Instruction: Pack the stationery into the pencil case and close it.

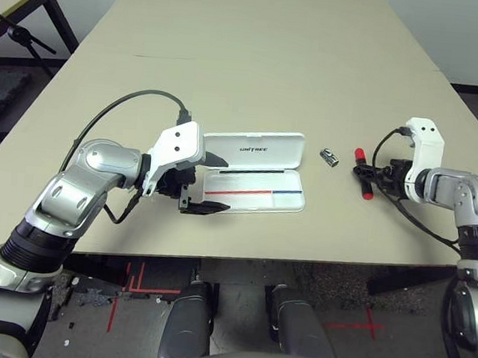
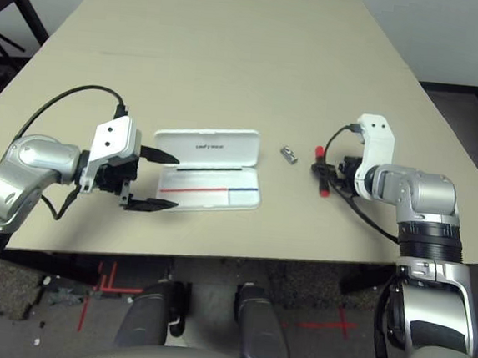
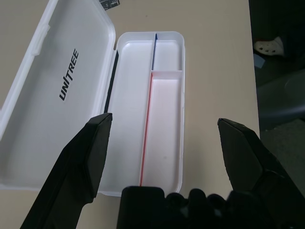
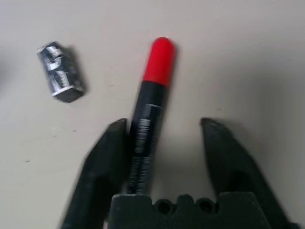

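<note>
The pencil case (image 1: 256, 176) lies open near the middle of the table (image 1: 258, 55), lid flat behind the tray – you can see all three tray compartments, one behind a red-and-blue stripe and two in front, holding nothing. Your left gripper (image 3: 167, 157) sits at the case's left end with its jaws spread wide and nothing between them. Off to the right, the red marker (image 4: 150, 114) lies on the table between the partly open fingers of your right gripper (image 4: 164, 143) – one finger against it, the other clear – with the small metal piece (image 1: 330, 158) just beside.

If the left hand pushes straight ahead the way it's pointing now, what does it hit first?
Most likely the near short end of the open pencil case. The left hand hangs open just above that end, aimed along its tray, though the height above the rim is hard to judge.
</note>
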Robot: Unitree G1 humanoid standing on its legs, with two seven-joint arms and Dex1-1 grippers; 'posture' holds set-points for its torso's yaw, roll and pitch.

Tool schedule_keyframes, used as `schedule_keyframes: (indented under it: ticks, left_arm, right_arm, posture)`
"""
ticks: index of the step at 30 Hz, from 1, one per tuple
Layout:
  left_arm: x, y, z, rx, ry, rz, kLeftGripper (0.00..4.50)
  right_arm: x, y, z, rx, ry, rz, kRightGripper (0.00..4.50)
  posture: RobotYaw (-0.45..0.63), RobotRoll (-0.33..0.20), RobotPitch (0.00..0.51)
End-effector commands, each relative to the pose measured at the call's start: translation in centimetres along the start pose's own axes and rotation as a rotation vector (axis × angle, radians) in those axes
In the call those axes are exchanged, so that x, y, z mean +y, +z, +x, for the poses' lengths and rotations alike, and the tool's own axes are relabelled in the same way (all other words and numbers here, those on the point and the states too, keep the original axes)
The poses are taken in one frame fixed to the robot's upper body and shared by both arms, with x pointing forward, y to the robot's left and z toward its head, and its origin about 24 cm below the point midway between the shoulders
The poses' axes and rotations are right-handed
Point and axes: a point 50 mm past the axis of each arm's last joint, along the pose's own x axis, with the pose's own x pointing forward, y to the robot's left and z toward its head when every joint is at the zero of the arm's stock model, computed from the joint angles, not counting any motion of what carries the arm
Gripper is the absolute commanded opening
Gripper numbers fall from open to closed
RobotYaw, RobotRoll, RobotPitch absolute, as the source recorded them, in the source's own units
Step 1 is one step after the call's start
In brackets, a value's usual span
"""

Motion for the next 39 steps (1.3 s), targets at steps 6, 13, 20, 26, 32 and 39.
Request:
schedule_keyframes:
  ticks: [6, 13, 20, 26, 32, 39]
  left_arm:
    - [0.2, 0.1, -0.4, 0.022, 0.009, 0.020, 4.50]
    - [0.3, 0.0, -0.8, 0.034, 0.017, 0.018, 4.50]
    - [0.3, -0.2, -1.3, 0.051, 0.024, 0.012, 4.50]
    - [0.3, -0.3, -1.4, 0.058, 0.025, 0.010, 4.50]
    - [0.3, -0.3, -1.4, 0.063, 0.027, 0.008, 4.50]
    - [0.1, -0.4, -1.4, 0.068, 0.029, 0.005, 4.50]
  right_arm:
    - [-0.3, 1.6, -1.3, -0.029, 0.011, -0.081, 0.42]
    - [1.4, 3.5, -3.6, -0.077, 0.202, -0.347, 0.42]
    - [4.2, 3.6, -5.4, -0.012, 0.470, -0.651, 0.42]
    - [7.0, 3.4, -5.4, 0.054, 0.670, -0.825, 0.42]
    - [10.3, 3.6, -4.1, 0.064, 0.771, -0.947, 0.42]
    - [14.2, 3.7, -1.8, 0.030, 0.820, -1.029, 0.42]
  posture:
    - [-0.10, 0.000, 0.117]
    - [-0.09, 0.000, 0.123]
    - [-0.09, 0.000, 0.127]
    - [-0.08, 0.000, 0.127]
    - [-0.08, 0.000, 0.127]
    - [-0.07, 0.000, 0.129]
